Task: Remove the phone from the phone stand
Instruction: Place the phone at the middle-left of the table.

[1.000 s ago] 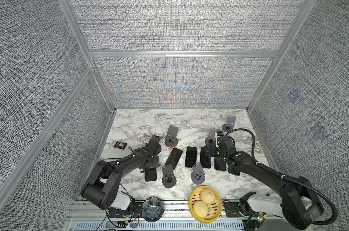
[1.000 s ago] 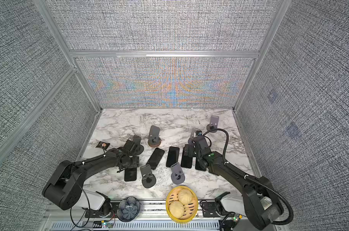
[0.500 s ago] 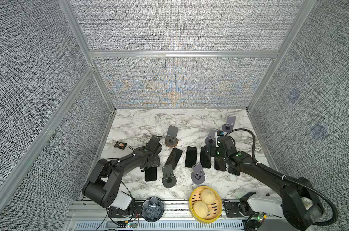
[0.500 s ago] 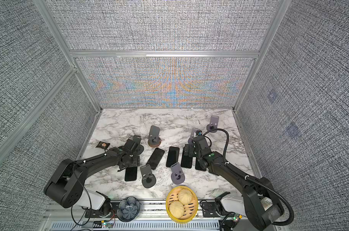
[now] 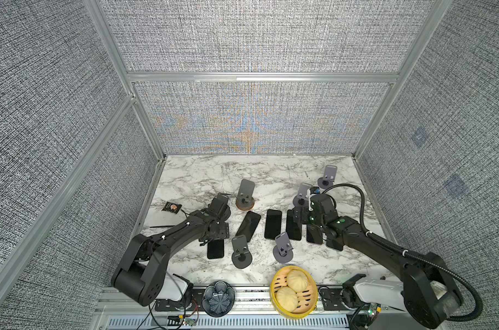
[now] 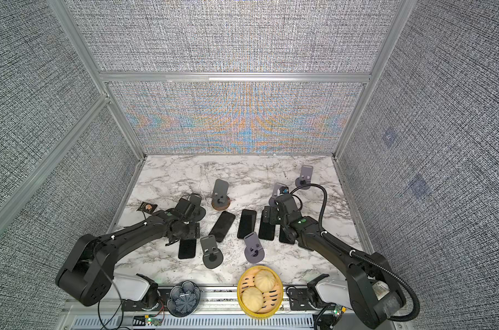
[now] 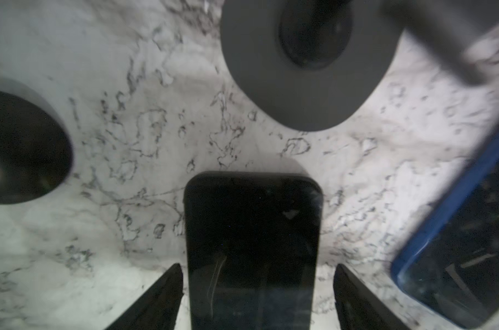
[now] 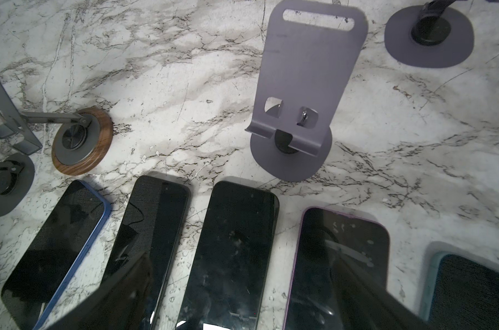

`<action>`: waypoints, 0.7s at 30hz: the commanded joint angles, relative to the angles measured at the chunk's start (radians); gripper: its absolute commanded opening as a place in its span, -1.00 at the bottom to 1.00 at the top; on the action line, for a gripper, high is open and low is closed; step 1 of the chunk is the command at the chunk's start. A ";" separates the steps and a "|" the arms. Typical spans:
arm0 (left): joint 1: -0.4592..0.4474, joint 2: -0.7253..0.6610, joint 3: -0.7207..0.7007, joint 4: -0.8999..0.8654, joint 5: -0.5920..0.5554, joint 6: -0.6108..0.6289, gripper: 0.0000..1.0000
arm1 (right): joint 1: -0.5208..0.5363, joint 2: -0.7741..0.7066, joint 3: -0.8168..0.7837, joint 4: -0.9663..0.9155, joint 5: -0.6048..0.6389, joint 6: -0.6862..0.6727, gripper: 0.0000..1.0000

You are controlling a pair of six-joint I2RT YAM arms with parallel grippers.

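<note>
Marble worktop (image 7: 122,137): left tool (image 7: 258,267) apart astride flat phone (image 7: 252,228), right tool (image 8: 241,254) apart, empty; skewed lift-off could clip phone, shoving it into stand (image 7: 299,97) ahead.

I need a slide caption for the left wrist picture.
Black phone lying flat on the marble table, between the fingers of the open left hand.

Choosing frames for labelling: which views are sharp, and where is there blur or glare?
Left wrist view: soft throughout, the grey stand base and blue-cased phone smeared. Right wrist view: sharp, with reflections on the phone screens. Both top views: sharp, with rainbow moiré on the back wall.
</note>
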 commanded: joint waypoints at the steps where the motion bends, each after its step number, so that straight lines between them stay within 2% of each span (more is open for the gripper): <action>1: 0.001 -0.079 0.031 -0.074 -0.012 0.013 0.72 | 0.000 -0.013 0.009 0.000 0.008 -0.006 0.99; 4: 0.000 -0.170 0.071 -0.125 -0.053 0.022 0.76 | 0.000 -0.037 0.002 0.005 0.033 -0.012 0.98; 6: 0.000 -0.224 0.098 -0.152 -0.095 0.026 0.98 | 0.005 -0.057 -0.006 0.017 0.049 -0.031 0.98; 9: 0.001 -0.306 0.118 -0.149 -0.166 0.056 0.99 | 0.018 -0.097 -0.014 0.037 0.105 -0.080 0.98; 16: 0.001 -0.444 0.064 0.045 -0.378 0.244 0.99 | 0.018 -0.234 -0.098 0.126 0.309 -0.184 0.98; 18: 0.001 -0.464 0.016 0.153 -0.402 0.332 0.99 | 0.013 -0.265 -0.178 0.249 0.331 -0.277 0.98; 21: 0.003 -0.464 -0.064 0.313 -0.460 0.419 0.99 | -0.025 -0.301 -0.252 0.322 0.344 -0.304 0.98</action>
